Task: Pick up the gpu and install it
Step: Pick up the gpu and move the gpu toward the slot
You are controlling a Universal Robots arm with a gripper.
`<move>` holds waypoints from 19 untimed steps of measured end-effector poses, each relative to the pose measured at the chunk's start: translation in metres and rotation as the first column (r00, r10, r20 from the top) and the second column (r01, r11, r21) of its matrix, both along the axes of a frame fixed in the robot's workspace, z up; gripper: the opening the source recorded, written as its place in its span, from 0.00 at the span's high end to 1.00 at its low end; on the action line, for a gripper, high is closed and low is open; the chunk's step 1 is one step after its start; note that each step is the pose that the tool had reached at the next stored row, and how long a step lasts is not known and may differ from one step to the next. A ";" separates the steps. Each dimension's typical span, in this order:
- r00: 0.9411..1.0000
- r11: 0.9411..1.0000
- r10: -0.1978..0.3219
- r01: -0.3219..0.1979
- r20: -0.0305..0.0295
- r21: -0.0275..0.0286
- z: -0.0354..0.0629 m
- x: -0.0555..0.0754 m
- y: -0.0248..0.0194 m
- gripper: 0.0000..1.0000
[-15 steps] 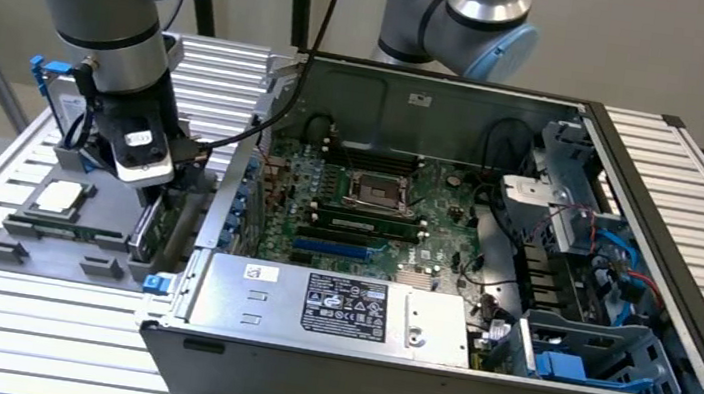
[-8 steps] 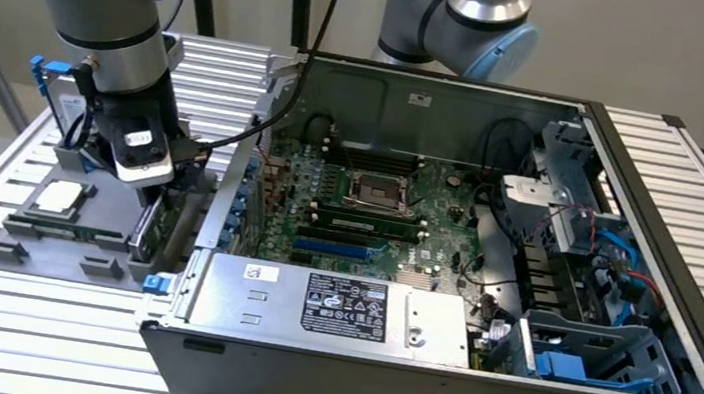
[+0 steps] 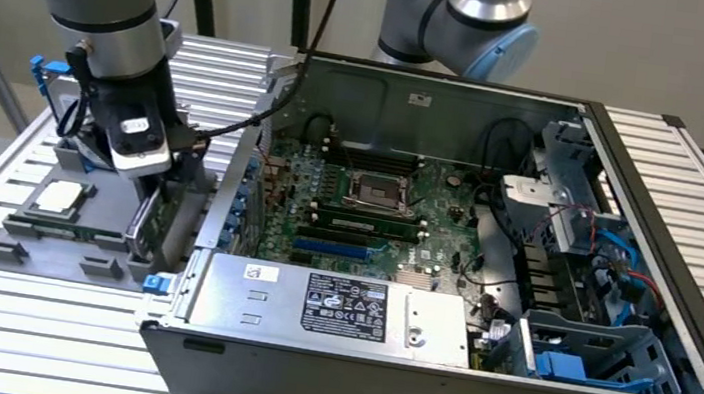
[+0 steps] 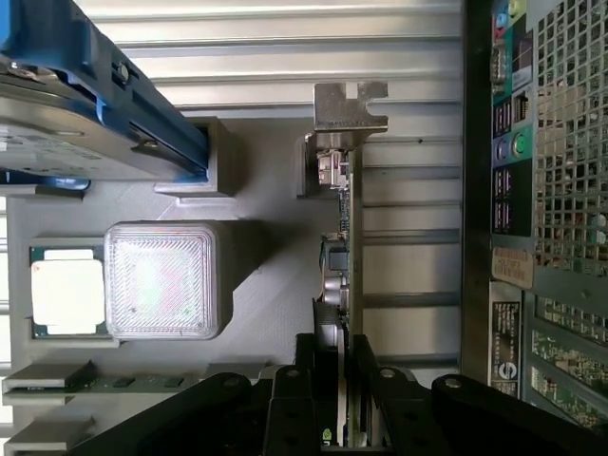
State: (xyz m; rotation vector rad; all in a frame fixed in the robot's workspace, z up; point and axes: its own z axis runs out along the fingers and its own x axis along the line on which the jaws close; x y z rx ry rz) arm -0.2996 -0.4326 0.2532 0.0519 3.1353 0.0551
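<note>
The gpu (image 4: 344, 218) stands on edge in the grey holder (image 4: 266, 294), seen edge-on, with its silver end bracket (image 4: 350, 106) at the end away from the gripper. My gripper (image 4: 342, 380) straddles the card's near end, and its black fingers (image 4: 309, 375) press against both faces. From the exterior view, the gripper (image 3: 147, 167) hangs over the green card (image 3: 142, 224), just outside the open computer case (image 3: 668, 246) on the exterior view's left. The motherboard (image 3: 365, 209) lies exposed inside the case.
On the holder (image 3: 36, 254) lie a processor chip (image 3: 61, 199) and memory sticks (image 3: 53, 229). A hard drive with blue rails (image 4: 66, 104) sits beside them. The case's rear panel (image 4: 475, 190) stands close to the card. A power supply (image 3: 326, 305) and a second arm (image 3: 474, 21) border the motherboard.
</note>
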 end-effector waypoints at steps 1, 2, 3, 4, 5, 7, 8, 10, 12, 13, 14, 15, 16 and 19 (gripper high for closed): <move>1.000 1.000 0.000 0.000 0.000 0.000 0.0047 0.000 0.0000 0.73; 1.000 1.000 0.000 0.000 0.000 0.000 0.0093 0.000 0.0000 0.73; 1.000 1.000 0.000 0.000 0.000 0.000 0.0138 0.000 0.0000 0.73; 1.000 1.000 0.000 0.000 0.000 0.000 0.0183 0.000 0.0000 0.73; 1.000 1.000 0.000 0.000 0.000 0.000 0.0228 0.000 0.0000 0.73; 1.000 1.000 0.000 0.000 0.000 0.000 0.0319 0.000 0.0001 0.73; 1.000 1.000 0.000 0.000 0.000 0.000 0.0362 0.000 0.0001 0.73; 1.000 1.000 0.000 0.000 0.000 0.000 0.0454 0.000 0.0001 0.73; 1.000 1.000 0.001 -0.001 0.000 0.000 0.0548 0.001 0.0001 0.73; 1.000 1.000 0.002 -0.002 0.000 0.000 0.0592 0.001 0.0001 0.73; 1.000 1.000 0.002 -0.002 0.000 0.000 0.0638 0.002 0.0001 0.73; 1.000 1.000 0.003 -0.003 0.000 0.000 0.0684 0.002 0.0001 0.73; 1.000 1.000 0.004 -0.004 0.000 0.000 0.0726 0.003 0.0001 0.73; 1.000 1.000 0.008 -0.008 0.000 0.000 0.0864 0.006 0.0001 0.73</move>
